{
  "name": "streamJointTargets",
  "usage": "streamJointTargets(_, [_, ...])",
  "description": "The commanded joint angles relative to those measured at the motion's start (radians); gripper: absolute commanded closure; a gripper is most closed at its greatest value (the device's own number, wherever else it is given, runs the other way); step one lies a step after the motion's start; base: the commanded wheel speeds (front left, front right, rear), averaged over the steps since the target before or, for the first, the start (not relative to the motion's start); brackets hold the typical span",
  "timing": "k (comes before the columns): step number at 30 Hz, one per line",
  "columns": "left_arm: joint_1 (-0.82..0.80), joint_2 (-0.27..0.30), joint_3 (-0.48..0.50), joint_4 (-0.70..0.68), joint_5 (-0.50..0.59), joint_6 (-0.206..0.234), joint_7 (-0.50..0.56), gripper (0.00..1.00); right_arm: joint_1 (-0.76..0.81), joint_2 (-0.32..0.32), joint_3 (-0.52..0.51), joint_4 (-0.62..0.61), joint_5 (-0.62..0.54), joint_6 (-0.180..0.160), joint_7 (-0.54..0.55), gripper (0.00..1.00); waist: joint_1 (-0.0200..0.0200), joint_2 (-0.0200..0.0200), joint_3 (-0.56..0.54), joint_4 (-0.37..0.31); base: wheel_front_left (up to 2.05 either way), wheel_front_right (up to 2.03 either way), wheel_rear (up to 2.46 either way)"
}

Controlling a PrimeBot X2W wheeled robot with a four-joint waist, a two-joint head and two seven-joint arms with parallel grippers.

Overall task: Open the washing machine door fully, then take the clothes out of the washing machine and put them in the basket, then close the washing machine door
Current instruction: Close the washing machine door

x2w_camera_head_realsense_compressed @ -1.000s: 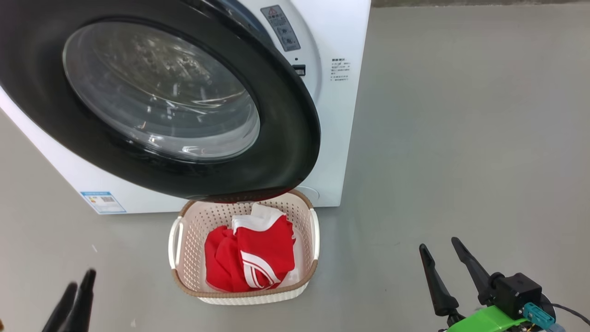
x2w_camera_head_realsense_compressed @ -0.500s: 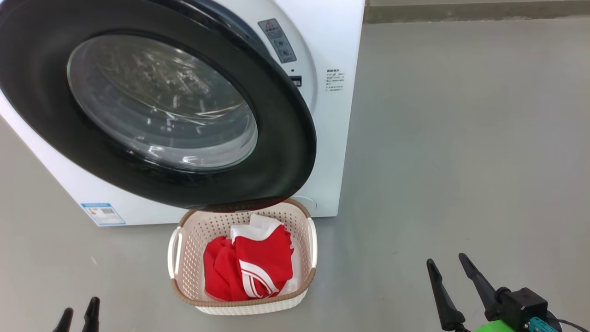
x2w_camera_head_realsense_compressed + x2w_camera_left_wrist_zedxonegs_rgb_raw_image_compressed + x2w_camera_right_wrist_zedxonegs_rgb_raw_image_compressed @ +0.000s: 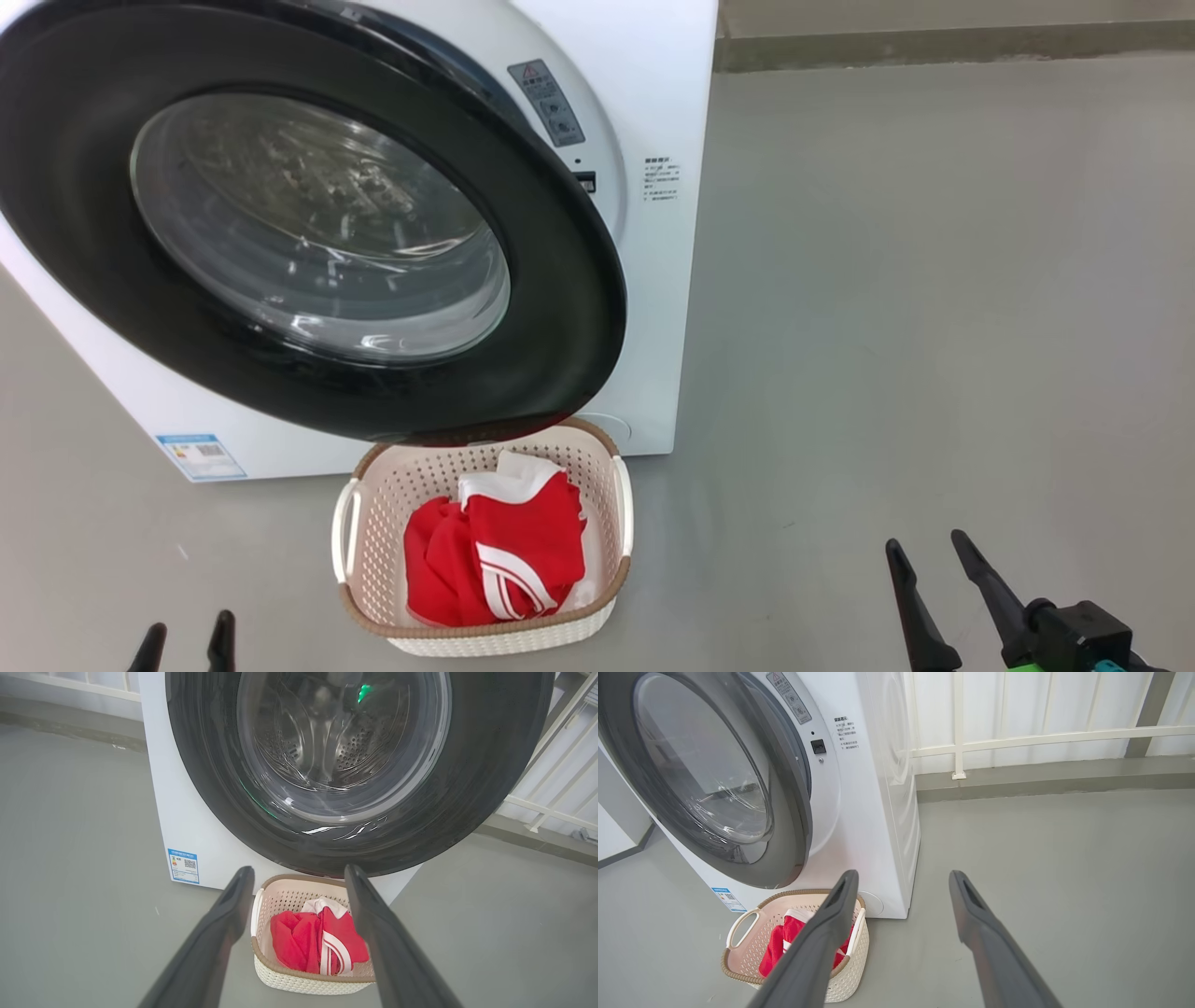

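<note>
The washing machine (image 3: 653, 280) stands at the left, and its black-rimmed washing machine door (image 3: 308, 224) hangs ajar, with a gap along the right edge. Below the door, on the floor, sits the cream basket (image 3: 485, 633) holding the red and white clothes (image 3: 495, 560). My left gripper (image 3: 187, 639) stands open at the lower left, short of the basket. My right gripper (image 3: 927, 543) is open at the lower right, over bare floor. The left wrist view looks between open fingers (image 3: 299, 870) at the door (image 3: 467, 788) and basket (image 3: 280, 963). The right wrist view shows open fingers (image 3: 903, 873), the door (image 3: 794, 826) and the clothes (image 3: 777, 947).
Grey floor (image 3: 934, 327) stretches wide to the right of the machine. A white railing (image 3: 1017, 737) on a low kerb runs behind it. A blue label (image 3: 201, 455) marks the machine's lower left corner.
The head camera has shifted, so the machine and basket sit lower and further left. Both grippers have sunk toward the bottom edge. Door and clothes look unchanged.
</note>
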State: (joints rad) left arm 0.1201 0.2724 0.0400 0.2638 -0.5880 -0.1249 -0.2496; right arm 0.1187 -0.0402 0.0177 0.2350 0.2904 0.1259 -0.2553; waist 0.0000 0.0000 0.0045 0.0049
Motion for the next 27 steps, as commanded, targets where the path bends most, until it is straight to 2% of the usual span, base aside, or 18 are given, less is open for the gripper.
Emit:
streamJointTargets(1, [-0.009, 0.012, 0.052, -0.034, 0.040, -0.006, -0.012, 0.00, -0.014, -0.010, 0.016, -0.028, 0.002, 0.005, -0.006, 0.00, 0.0000, 0.0000, -0.005, -0.004, 0.00, 0.00, 0.00])
streamJointTargets(9, [0.028, -0.038, 0.093, -0.081, 0.198, -0.006, -0.012, 0.00, -0.002, -0.010, 0.008, -0.032, 0.011, 0.005, -0.006, 0.00, 0.0000, 0.0000, -0.021, -0.008, 0.00, 0.00, 0.00])
streamJointTargets(27, [0.055, -0.058, 0.090, -0.094, 0.257, -0.006, -0.012, 0.00, 0.019, -0.010, 0.000, -0.040, 0.013, 0.005, -0.006, 0.00, 0.0000, 0.0000, -0.032, 0.000, 0.00, 0.00, 0.00])
